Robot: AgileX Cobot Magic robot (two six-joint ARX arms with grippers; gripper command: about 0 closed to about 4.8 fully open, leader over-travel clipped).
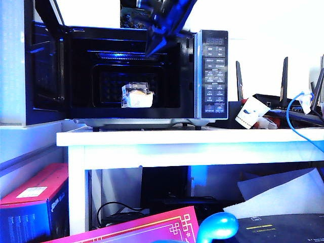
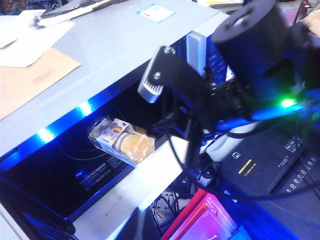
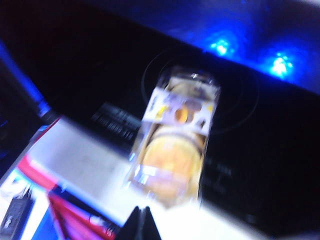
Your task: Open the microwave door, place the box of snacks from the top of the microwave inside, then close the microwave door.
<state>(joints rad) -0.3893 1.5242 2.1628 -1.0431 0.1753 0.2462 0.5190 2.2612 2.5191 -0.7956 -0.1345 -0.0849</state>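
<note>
The microwave [image 1: 211, 73] stands on a white table [image 1: 202, 137] with its cavity showing. The microwave door [image 1: 46, 71] is swung wide open to the left. The box of snacks [image 1: 136, 95] lies on the cavity floor, pale with yellow-orange contents [image 2: 123, 142] [image 3: 174, 150]. My right gripper [image 1: 151, 49] hangs at the top of the opening, above and in front of the box. It is shut and empty [image 3: 142, 220], with the box just beyond its tips. My left gripper [image 2: 138, 222] shows only as a dim single wedge, shut and holding nothing, outside the front of the microwave.
A tilted white paper cup [image 1: 251, 112], black routers with antennas [image 1: 283, 76] and a blue cable [image 1: 292, 114] sit right of the microwave. Under the table are a red box [image 1: 35, 192], a pink box [image 1: 147, 228] and a power strip [image 2: 170, 205].
</note>
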